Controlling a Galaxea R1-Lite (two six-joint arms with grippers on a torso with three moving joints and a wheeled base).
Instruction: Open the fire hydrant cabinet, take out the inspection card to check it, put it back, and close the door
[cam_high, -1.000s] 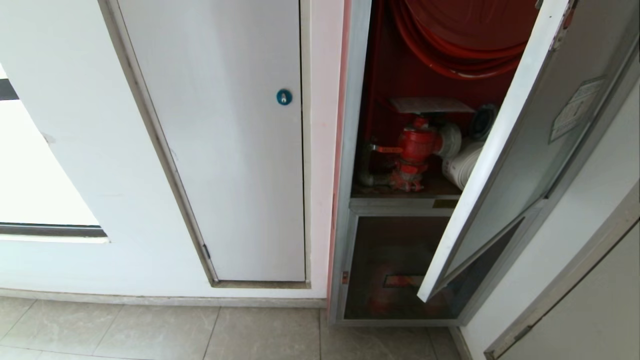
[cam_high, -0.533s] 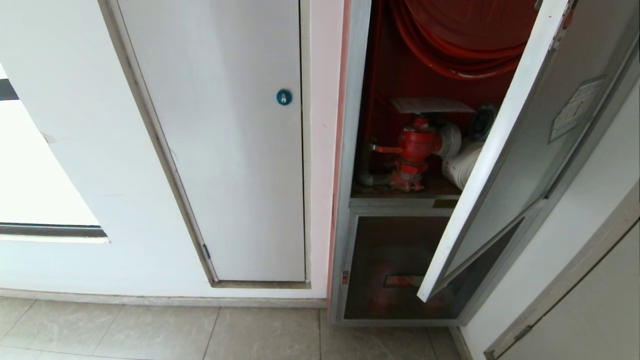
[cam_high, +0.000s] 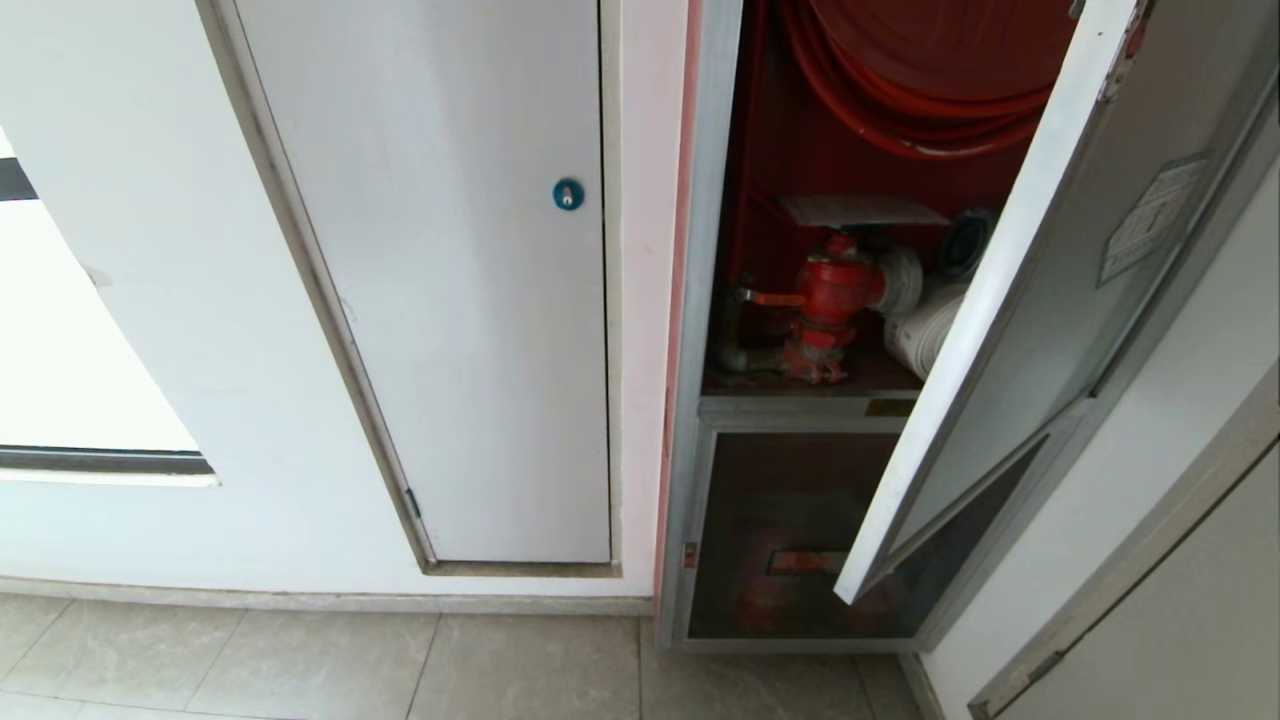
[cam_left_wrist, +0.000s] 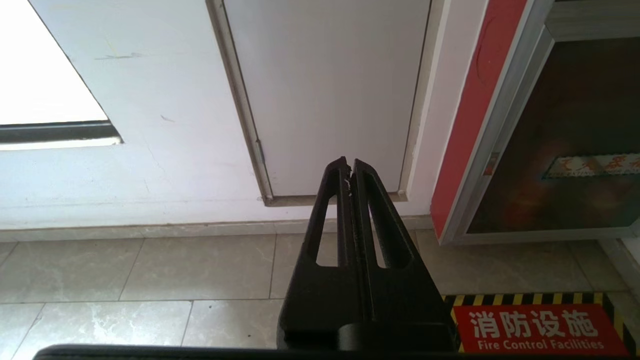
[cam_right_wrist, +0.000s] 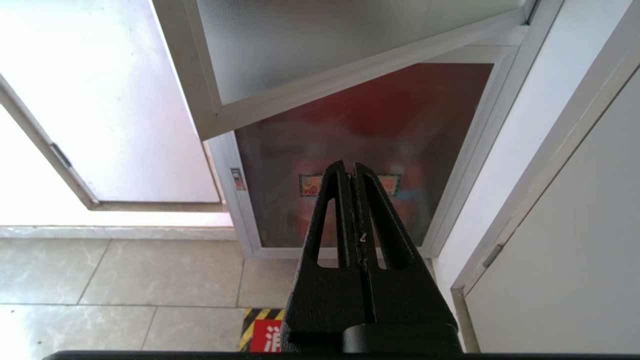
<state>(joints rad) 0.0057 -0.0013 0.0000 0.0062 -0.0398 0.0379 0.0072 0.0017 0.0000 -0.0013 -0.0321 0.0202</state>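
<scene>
Brushed aluminium-framed tinted glass door (cam_high: 1040, 330), glossy floor tiles (cam_high: 300, 665)

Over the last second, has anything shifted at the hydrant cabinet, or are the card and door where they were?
Nothing visibly changed. The tinted glass door in its silver aluminium frame stands ajar as before, and the thin white inspection card lies flat on top of the red valve inside the red-lined fire hydrant cabinet. Neither arm shows in the head view. The left gripper and right gripper have shut, empty jaws.

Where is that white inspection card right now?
In the head view the inspection card lies flat on top of the red valve inside the open fire hydrant cabinet, below the red hose reel.
</scene>
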